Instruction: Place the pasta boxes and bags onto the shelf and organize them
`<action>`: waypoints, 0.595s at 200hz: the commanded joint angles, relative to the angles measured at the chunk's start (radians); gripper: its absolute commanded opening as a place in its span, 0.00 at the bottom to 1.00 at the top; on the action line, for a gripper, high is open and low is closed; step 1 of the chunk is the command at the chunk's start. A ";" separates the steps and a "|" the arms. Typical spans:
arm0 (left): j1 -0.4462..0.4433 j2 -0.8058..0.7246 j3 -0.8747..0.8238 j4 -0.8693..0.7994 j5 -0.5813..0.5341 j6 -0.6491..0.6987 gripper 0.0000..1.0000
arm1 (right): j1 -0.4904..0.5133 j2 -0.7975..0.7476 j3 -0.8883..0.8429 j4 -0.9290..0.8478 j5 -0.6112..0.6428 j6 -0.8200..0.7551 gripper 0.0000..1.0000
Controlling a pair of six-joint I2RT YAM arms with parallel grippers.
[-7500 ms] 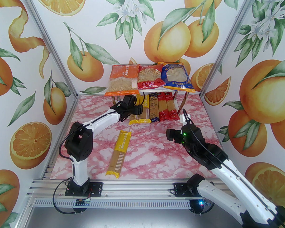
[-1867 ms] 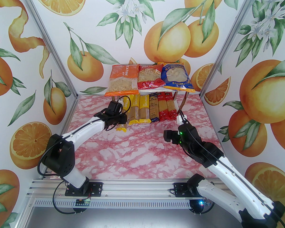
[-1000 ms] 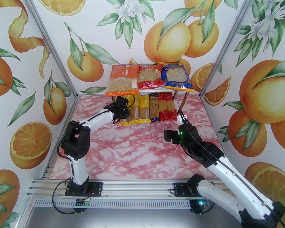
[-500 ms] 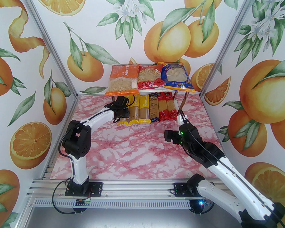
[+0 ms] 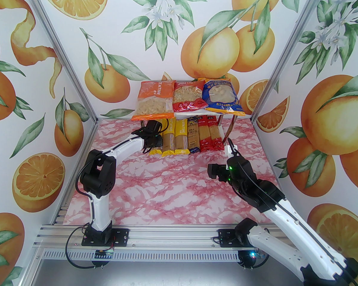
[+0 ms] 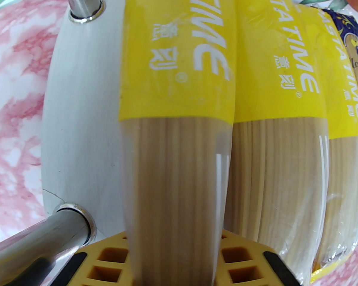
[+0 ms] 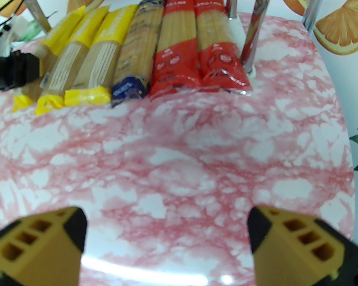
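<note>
Yellow spaghetti pack (image 6: pixel 173 165), at nine o'clock on the shelf (image 6: pixel 77 130), is pinched between left fingers (image 6: pixel 109 262); right fingers (image 7: pixel 38 249) hang spread.

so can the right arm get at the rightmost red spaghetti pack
Probably yes: the open right gripper faces the rightmost red spaghetti pack across bare table, though a chrome shelf leg stands close beside it.

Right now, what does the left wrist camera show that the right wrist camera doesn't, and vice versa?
Left wrist: up close, the left pincer gripping the leftmost yellow spaghetti pack on the shelf's white lower board, PASTATIME lettering legible. Right wrist: two red spaghetti packs, and the open right pincer over the pink marbled table. Both: the three yellow packs, the dark blue pack, that table.
</note>
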 commanded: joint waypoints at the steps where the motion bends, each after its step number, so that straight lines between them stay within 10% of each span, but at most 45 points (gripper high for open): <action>1: 0.018 0.015 0.033 0.061 0.007 -0.002 0.46 | -0.006 -0.014 -0.007 -0.015 0.019 -0.010 0.94; 49: 0.018 0.004 0.020 0.075 0.022 0.014 0.78 | -0.010 -0.023 -0.011 -0.017 0.017 -0.007 0.94; 59: 0.018 -0.001 0.017 0.074 0.017 0.017 1.00 | -0.012 -0.025 -0.014 -0.017 0.016 -0.007 0.94; 119: -0.004 -0.085 -0.039 0.122 -0.089 0.072 1.00 | -0.015 -0.018 -0.014 -0.013 0.008 -0.002 0.94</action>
